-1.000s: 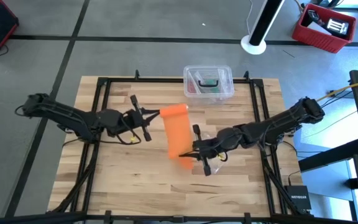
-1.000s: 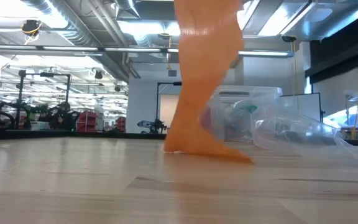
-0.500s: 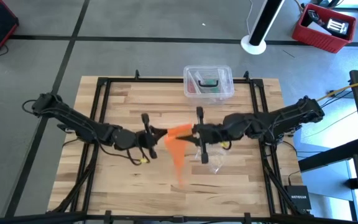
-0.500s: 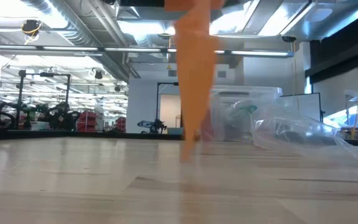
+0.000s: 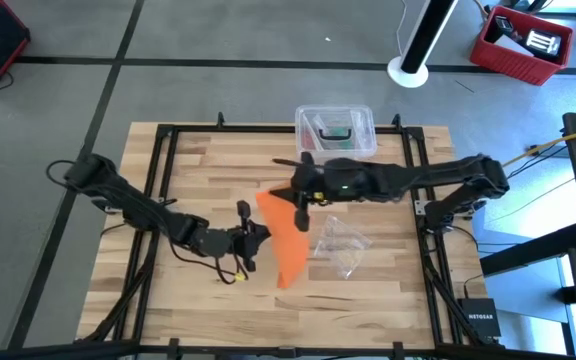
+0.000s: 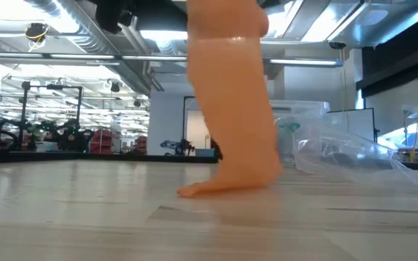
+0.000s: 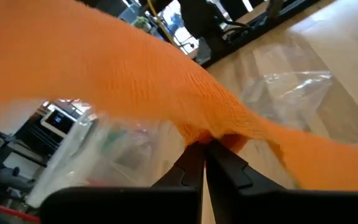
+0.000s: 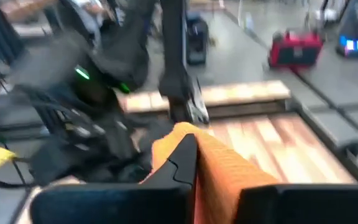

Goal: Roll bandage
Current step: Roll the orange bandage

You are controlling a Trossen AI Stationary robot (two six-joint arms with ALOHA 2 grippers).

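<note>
The orange bandage [image 5: 284, 240] is unrolled and held above the table by both grippers. In the low view it hangs as a broad band [image 6: 231, 109], and its lower end [image 6: 198, 190] touches the wood. My right gripper [image 5: 299, 203] is shut on its upper, far end. My left gripper [image 5: 255, 237] is shut on its left edge, lower down and nearer the table's front. My left gripper pinches the bandage's edge [image 7: 215, 139] between its two shut fingers, coming level from the table's left. The cloth drapes slack over and past the fingertips. My right gripper pinches the bandage's upper end [image 8: 199, 140] between its shut fingers, coming from the table's right. The band hangs below it toward the table.
A clear plastic box [image 5: 335, 132] with small items stands at the table's far edge. A crumpled clear plastic bag [image 5: 340, 246] lies just right of the bandage. A black frame [image 5: 163, 160] runs around the tabletop.
My right gripper has carried its end of the bandage up and toward the far edge and the left. My left gripper has gone toward the near edge and the right. The bandage has left the table, hung narrow, and now hangs broad with its lower end on the wood.
</note>
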